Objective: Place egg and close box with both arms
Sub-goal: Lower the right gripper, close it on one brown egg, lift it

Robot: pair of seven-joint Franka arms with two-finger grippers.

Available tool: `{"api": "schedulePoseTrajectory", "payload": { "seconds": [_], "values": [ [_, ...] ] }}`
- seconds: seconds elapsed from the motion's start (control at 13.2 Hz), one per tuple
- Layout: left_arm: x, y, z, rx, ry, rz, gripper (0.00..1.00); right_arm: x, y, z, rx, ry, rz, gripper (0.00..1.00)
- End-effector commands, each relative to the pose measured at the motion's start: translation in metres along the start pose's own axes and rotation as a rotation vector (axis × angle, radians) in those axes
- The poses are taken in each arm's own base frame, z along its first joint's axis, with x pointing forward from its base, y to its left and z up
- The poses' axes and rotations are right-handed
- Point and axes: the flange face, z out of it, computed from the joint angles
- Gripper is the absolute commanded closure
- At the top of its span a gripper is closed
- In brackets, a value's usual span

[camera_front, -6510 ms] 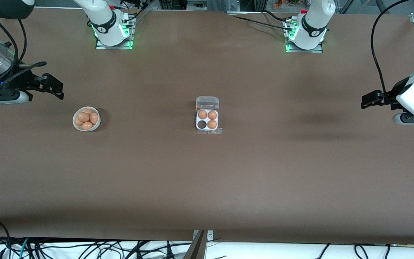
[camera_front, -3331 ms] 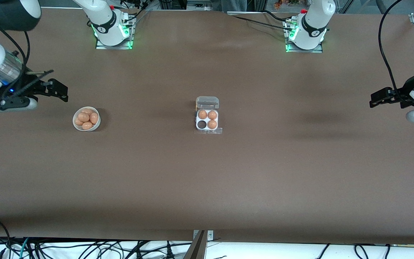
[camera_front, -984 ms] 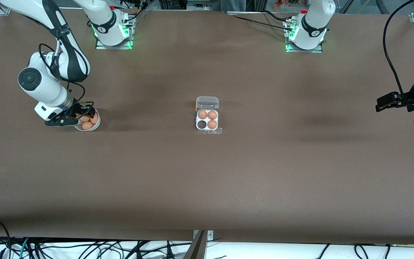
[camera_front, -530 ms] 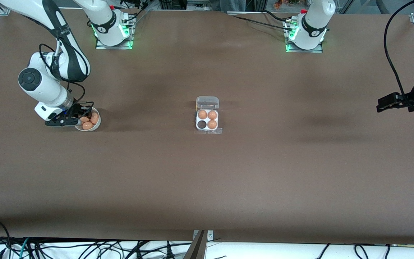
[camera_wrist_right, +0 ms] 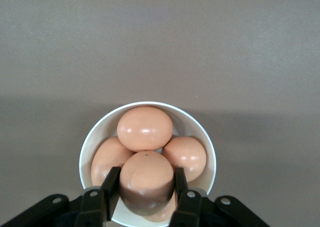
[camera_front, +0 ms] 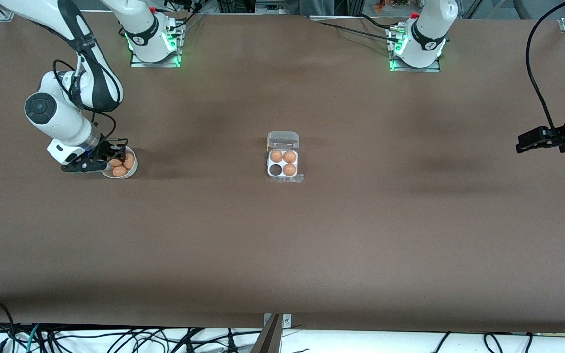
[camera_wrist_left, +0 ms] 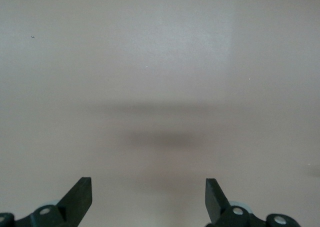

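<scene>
Down inside the white bowl (camera_wrist_right: 207, 157), the right gripper (camera_wrist_right: 146, 193) pinches one egg (camera_wrist_right: 146, 179) atop the pile. Mid-table, the egg carton (camera_front: 283, 163) lies open, one cell vacant. Waiting over bare table, the left gripper (camera_wrist_left: 148, 199) spreads wide.

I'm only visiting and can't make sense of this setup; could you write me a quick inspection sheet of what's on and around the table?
Surface: brown table, bare apart from the job's things.
Job's things: box mid-table, clear lid open, three eggs in, one cell empty; white bowl of eggs toward the right arm's end.
Clutter: nothing seen.
Grippers: right gripper down in the bowl, fingers closed on the egg; left gripper open, waiting over bare table at the left arm's end.
Cables: black bundles along the table edge nearest the front camera.
Surroundings: arm bases lit green.
</scene>
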Motion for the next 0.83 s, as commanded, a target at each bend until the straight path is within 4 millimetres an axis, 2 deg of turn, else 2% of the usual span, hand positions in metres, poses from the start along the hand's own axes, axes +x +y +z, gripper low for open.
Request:
{"api": "schedulePoseTrajectory", "payload": {
  "seconds": [0.0, 0.45, 0.76],
  "values": [
    [0.004, -0.004, -0.005, 0.021, 0.007, 0.008, 0.0, 0.001, 0.002, 0.0, 0.003, 0.008, -0.001, 0.73],
    [0.005, -0.008, -0.003, 0.021, 0.004, 0.004, 0.0, 0.007, 0.002, -0.006, 0.002, 0.017, -0.006, 0.79],
    [0.006, -0.006, -0.003, 0.021, 0.004, 0.005, 0.0, 0.01, 0.001, -0.01, 0.001, 0.018, -0.011, 0.8]
  ]
}}
